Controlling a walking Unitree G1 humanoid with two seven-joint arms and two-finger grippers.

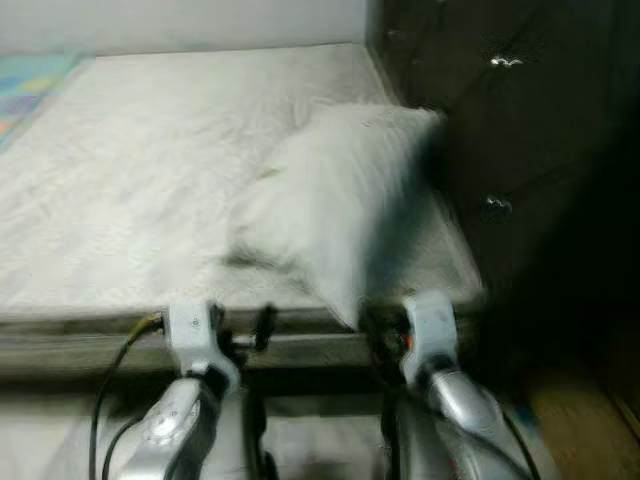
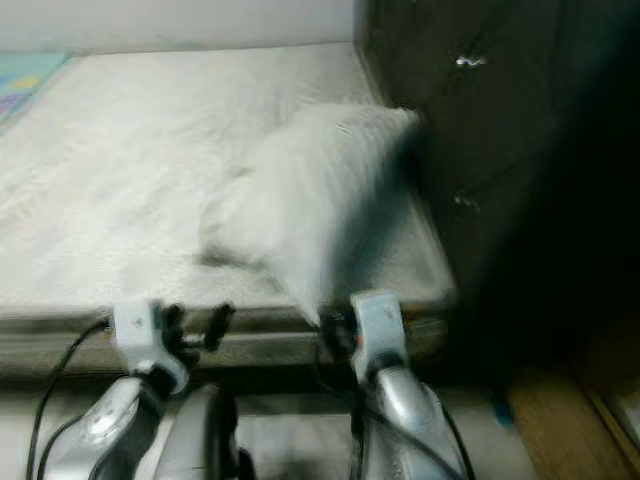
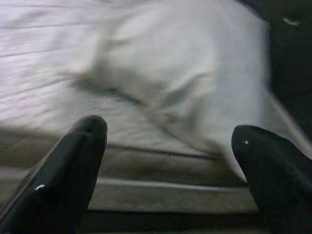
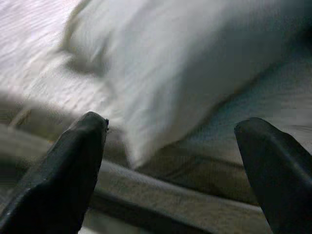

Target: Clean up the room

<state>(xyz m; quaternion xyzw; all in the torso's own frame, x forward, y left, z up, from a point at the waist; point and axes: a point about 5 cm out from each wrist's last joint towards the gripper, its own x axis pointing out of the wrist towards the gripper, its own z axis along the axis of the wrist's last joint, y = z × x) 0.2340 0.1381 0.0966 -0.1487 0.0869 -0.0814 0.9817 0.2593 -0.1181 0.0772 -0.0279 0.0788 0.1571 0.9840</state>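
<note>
On the pale mattress (image 1: 150, 170) lies a white pillow (image 1: 330, 200) beside a dark cabinet (image 1: 520, 150).

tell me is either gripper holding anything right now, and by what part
Nothing is held. Both the left gripper and right gripper have open jaws, short of the white pillow lying on the bed.

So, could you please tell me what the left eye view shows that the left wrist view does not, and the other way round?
The left eye view takes in both silver arms, the right gripper at the mattress edge, the dark cabinet on the robot's right, and a colourful cloth at the far left corner. The left wrist view gives a close look at the left gripper with its black fingers spread apart, aimed at the bed's edge. Both show the white pillow lying on the mattress.
</note>
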